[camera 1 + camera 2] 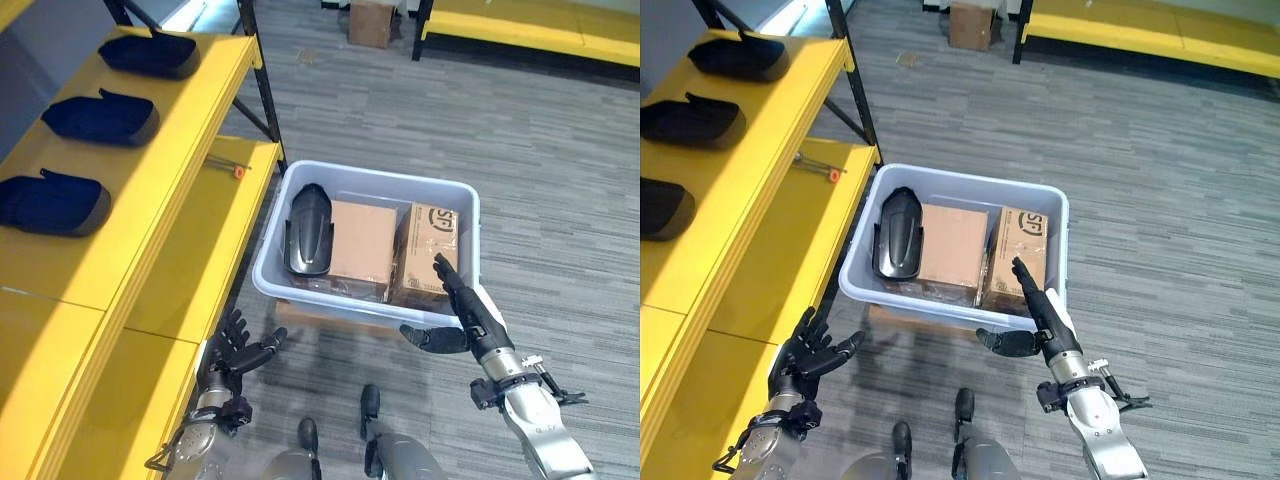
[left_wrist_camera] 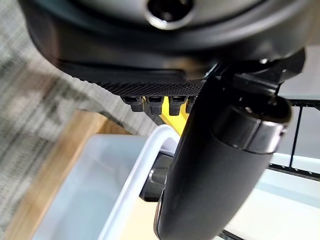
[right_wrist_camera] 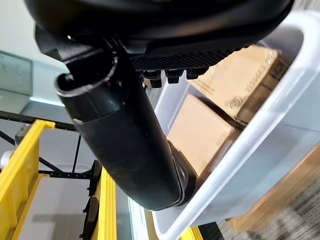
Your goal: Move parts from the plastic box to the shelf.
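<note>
The black part (image 1: 308, 231) in the box (image 1: 466, 200) looks light, stiff, slick, best gripped mid-body; both hands (image 1: 462, 312) (image 1: 236, 349) are held open.

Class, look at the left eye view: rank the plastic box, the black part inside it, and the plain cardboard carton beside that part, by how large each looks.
1. plastic box, clearly largest.
2. plain cardboard carton.
3. black part, narrower than the carton, though about as long.
</note>
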Robot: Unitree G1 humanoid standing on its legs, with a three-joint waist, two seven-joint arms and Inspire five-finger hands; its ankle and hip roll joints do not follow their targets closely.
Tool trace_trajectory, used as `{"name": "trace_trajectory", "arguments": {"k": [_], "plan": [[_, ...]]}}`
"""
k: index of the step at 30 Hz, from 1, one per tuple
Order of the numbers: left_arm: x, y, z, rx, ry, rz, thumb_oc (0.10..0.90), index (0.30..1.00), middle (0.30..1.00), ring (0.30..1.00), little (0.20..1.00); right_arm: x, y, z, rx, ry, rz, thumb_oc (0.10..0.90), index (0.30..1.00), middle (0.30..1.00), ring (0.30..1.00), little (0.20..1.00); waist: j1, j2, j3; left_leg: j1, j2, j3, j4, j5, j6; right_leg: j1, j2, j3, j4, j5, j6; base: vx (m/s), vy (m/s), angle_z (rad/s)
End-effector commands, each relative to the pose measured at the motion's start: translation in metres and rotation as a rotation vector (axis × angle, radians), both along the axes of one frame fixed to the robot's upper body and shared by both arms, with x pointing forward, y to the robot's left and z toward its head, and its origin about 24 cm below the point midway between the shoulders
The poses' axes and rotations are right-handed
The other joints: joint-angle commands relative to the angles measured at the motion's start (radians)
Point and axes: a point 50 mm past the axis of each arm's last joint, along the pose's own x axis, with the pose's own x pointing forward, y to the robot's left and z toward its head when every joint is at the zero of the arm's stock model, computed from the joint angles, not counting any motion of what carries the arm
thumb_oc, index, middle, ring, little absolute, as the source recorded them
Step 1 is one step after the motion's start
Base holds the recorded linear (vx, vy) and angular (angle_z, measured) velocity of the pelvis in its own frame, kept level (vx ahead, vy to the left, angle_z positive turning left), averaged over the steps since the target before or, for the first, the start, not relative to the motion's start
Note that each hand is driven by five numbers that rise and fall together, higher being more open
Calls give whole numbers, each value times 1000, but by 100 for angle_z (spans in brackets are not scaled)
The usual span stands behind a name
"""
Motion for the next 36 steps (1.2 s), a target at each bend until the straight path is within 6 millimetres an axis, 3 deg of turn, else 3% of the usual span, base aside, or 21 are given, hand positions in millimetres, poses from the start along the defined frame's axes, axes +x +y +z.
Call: {"name": "trace_trajectory", "arguments": {"k": [1,3,4,5,7,9,11,13,14,16,18,21,24,30,36], "plan": [[13,4,33,81,-176,-32,900,1000,1000,1000,1000,1,0,36,12,-196,37,900,1000,1000,1000,1000,-8,26,-62,35,32,-34,2,-8,-8,-27,-31,-16,111,-151,112,40,-106,0],[14,3,33,81,-174,-35,900,1000,1000,1000,1000,1,-1,37,13,-199,29,900,1000,1000,1000,1000,-12,36,-58,37,39,-37,12,-4,-13,-29,-29,-15,138,-172,103,32,-94,-3],[15,0,33,66,-177,-40,900,1000,1000,1000,1000,1,-2,37,15,-200,23,900,1000,1000,1000,1000,-20,52,-49,11,42,-30,128,43,-39,-10,-32,-12,150,-195,84,20,-67,-3],[15,0,33,66,-177,-40,900,1000,1000,1000,1000,1,-2,37,15,-200,23,900,1000,1000,1000,1000,-21,53,-50,5,44,-32,139,39,-40,-11,-31,-14,150,-195,84,13,-110,4],[17,-1,34,57,-186,-48,900,1000,1000,1000,1000,1,-4,41,12,-220,15,900,1000,1000,1000,1000,-14,43,-17,-103,42,-37,357,124,-69,16,-45,-12,157,-207,59,-61,-85,22],[18,-1,35,55,-191,-39,900,1000,1000,1000,1000,4,-3,43,6,-236,14,900,1000,1000,1000,1000,6,30,9,-153,16,-77,404,121,-61,23,-49,4,173,-219,54,-26,-52,13],[16,1,33,48,-180,-23,900,1000,1000,1000,1000,4,-5,41,4,-230,-4,900,1000,1000,1000,1000,12,19,2,-196,96,-78,292,115,-38,49,-58,31,166,-232,62,96,2,-26],[16,1,33,48,-179,-23,900,1000,1000,1000,1000,4,-5,41,4,-230,-4,900,1000,1000,1000,1000,14,18,4,-189,96,-75,286,117,-38,53,-58,33,164,-232,62,88,41,-31],[14,3,32,52,-173,-8,900,1000,1000,1000,1000,3,-6,41,3,-234,-13,900,1000,1000,1000,1000,21,26,-2,-177,173,-98,55,188,-50,65,-49,48,163,-247,73,154,113,-32],[13,3,30,56,-163,2,900,1000,1000,1000,1000,3,-7,40,0,-230,-25,900,1000,1000,1000,1000,27,49,-5,-182,230,-95,-92,301,-84,78,-36,63,169,-269,81,196,152,-18],[12,4,29,65,-155,3,900,1000,1000,1000,1000,3,-9,40,-7,-231,-34,900,1000,1000,1000,1000,29,63,-9,-190,252,-64,-142,330,-106,103,-36,80,170,-280,87,189,150,-38],[5,6,26,51,-144,10,900,1000,1000,1000,1000,1,-3,35,6,-217,-14,900,1000,1000,1000,1000,43,84,-29,-115,251,-44,-140,293,-115,129,-25,118,150,-287,91,150,187,-73],[3,7,27,62,-148,2,900,1000,1000,1000,1000,0,-3,34,13,-210,-19,900,1000,1000,1000,1000,40,80,-35,-93,241,-19,-138,275,-110,149,-45,129,130,-281,103,138,217,-90],[4,11,32,83,-158,-14,900,1000,1000,1000,1000,-3,-2,32,1,-192,-12,900,1000,1000,1000,1000,29,57,-40,-96,199,11,-63,194,-84,166,-117,153,97,-251,143,67,166,-8],[3,16,34,98,-159,-13,900,1000,1000,1000,1000,-2,-2,38,-30,-218,4,900,1000,1000,1000,1000,26,32,-42,-123,175,21,-20,154,-69,155,-149,151,80,-231,164,16,88,-3]]}}
